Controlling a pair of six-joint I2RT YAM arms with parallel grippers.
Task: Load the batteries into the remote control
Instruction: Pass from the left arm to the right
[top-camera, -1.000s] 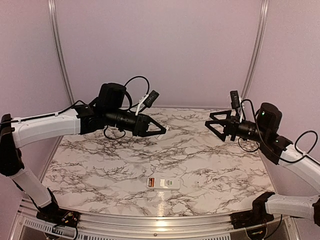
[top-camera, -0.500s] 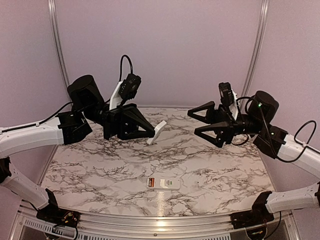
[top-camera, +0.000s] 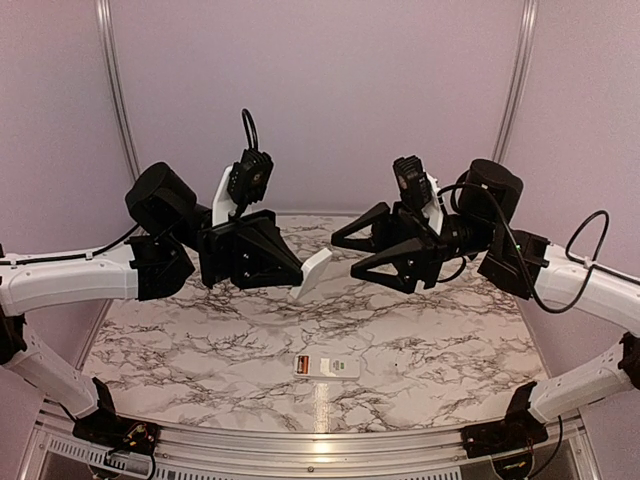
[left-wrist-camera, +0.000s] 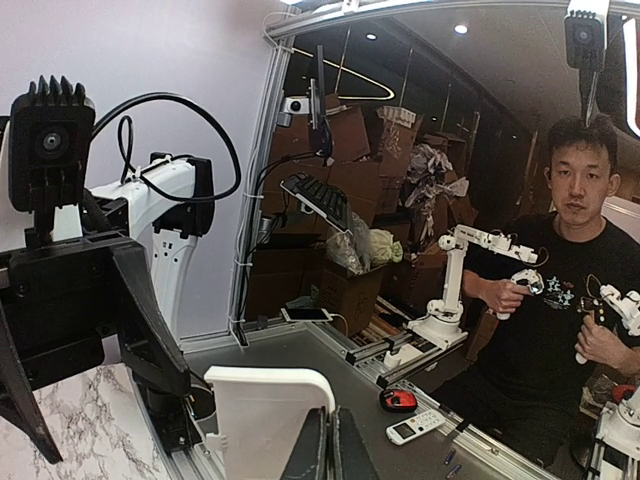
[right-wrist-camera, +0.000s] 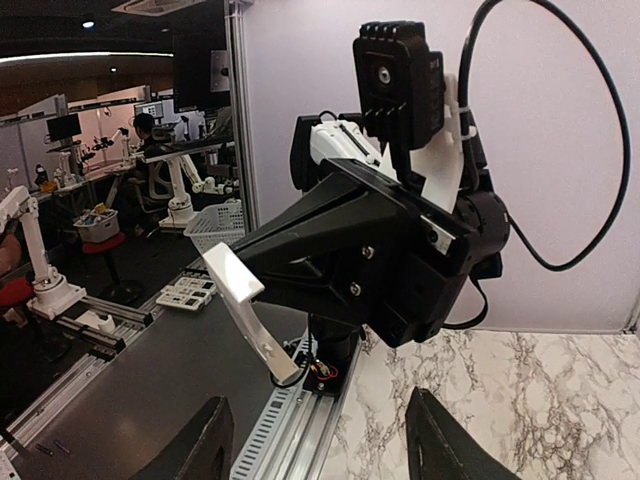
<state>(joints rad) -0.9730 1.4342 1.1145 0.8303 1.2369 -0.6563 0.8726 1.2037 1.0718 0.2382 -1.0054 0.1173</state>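
The remote control (top-camera: 326, 367), small and white, lies flat on the marble table near the front edge. An orange patch (top-camera: 302, 366) shows at its left end; it is too small to tell whether this is one of the batteries. Raised above mid-table, my left gripper (top-camera: 299, 284) is shut on the edge of a thin white cover plate (top-camera: 316, 270). The left wrist view shows that plate (left-wrist-camera: 262, 420) pinched between the closed fingers (left-wrist-camera: 311, 450). My right gripper (top-camera: 345, 262) faces it from the right, open and empty. In the right wrist view the plate (right-wrist-camera: 243, 312) hangs just ahead of the right gripper (right-wrist-camera: 322, 450).
The marble table (top-camera: 200, 330) has an aluminium rail (top-camera: 320, 440) along its front edge and lilac walls behind. Both arm bases sit at the near corners. Beyond the table's front edge lie a grey bench (left-wrist-camera: 400, 360), another remote (left-wrist-camera: 416, 427) and a person.
Both arms have risen, and the right one has swung toward the centre. The right gripper has come left, close to the white plate, with its jaws narrower. The left gripper has kept hold of the plate.
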